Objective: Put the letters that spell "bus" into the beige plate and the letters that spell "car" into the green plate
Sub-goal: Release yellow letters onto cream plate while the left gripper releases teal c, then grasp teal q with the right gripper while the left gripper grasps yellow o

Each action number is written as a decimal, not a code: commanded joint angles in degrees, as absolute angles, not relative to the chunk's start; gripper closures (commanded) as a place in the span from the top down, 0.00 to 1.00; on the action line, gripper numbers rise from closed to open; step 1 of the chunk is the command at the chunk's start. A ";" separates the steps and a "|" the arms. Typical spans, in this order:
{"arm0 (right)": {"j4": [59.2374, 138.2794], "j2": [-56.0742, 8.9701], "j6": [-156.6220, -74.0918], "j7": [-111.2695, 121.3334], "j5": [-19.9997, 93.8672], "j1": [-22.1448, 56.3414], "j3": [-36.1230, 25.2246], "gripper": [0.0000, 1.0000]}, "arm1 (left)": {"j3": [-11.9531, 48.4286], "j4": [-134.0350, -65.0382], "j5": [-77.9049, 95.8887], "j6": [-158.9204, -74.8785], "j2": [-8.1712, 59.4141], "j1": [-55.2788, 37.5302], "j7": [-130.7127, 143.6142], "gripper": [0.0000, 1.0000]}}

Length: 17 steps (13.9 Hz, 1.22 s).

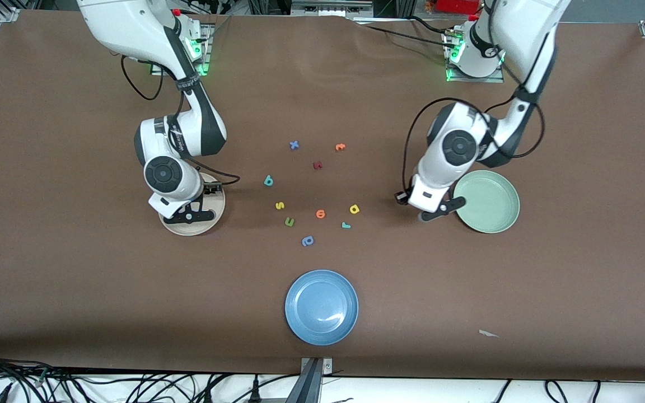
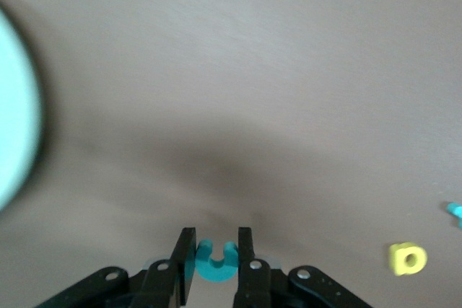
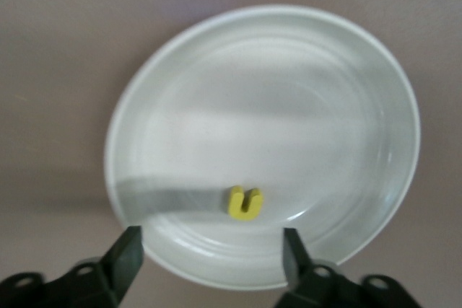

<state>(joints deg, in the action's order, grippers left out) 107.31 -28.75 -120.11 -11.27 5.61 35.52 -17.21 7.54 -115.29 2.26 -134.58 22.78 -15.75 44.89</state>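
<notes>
Left gripper (image 2: 216, 261) pinches the teal "c" (image 2: 214, 262); right gripper (image 3: 211, 250) hangs spread.

The "c" gapes away from the wrist, beside the green plate (image 1: 495, 208). The yellow "u" (image 3: 245, 203) lies flat in the beige plate (image 3: 361, 70), prongs pointing toward the plate's middle.

Right pincer (image 3: 211, 247) hangs with fingers spread wide; left pincer (image 2: 216, 261) is clamped shut, wrist down.

Even overhead light leaves soft shadows under both arms on the counter (image 1: 76, 268), glare on the blue plate (image 1: 321, 307), and blurred wrist views.
</notes>
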 commanded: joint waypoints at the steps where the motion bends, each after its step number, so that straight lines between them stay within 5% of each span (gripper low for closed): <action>1: 103.90 -27.95 -116.11 -18.24 6.86 35.86 -16.88 0.99 | 7.91 -116.72 1.05 -126.32 17.76 -9.95 37.21 0.16; 5: 103.54 -27.51 -117.15 -38.08 9.22 36.65 -12.41 0.92 | 7.91 -116.89 1.05 -123.31 17.49 -1.34 23.33 0.17; 9: 105.02 -29.61 -126.71 -58.05 9.40 38.92 -9.41 0.90 | 7.91 -117.42 -4.37 -123.83 20.47 6.05 13.98 0.17; 14: 106.43 -33.66 -134.03 -70.75 9.32 42.89 -9.32 0.69 | 7.91 -117.33 -9.32 -131.13 26.19 8.79 13.97 0.21; 15: 107.22 -33.66 -134.56 -70.75 9.40 43.33 -9.14 0.69 | 7.91 -117.33 -9.32 -131.13 26.10 8.79 13.97 0.36; 17: 108.45 -33.66 -134.82 -70.40 9.32 43.85 -9.05 0.67 | 8.00 -117.25 -9.32 -130.61 25.58 8.79 14.15 1.00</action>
<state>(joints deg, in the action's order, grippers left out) 106.46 -34.68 -133.72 -69.84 8.71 43.12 -9.00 7.27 -117.71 -7.80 -131.41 26.66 8.09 14.64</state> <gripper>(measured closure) 0.322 0.577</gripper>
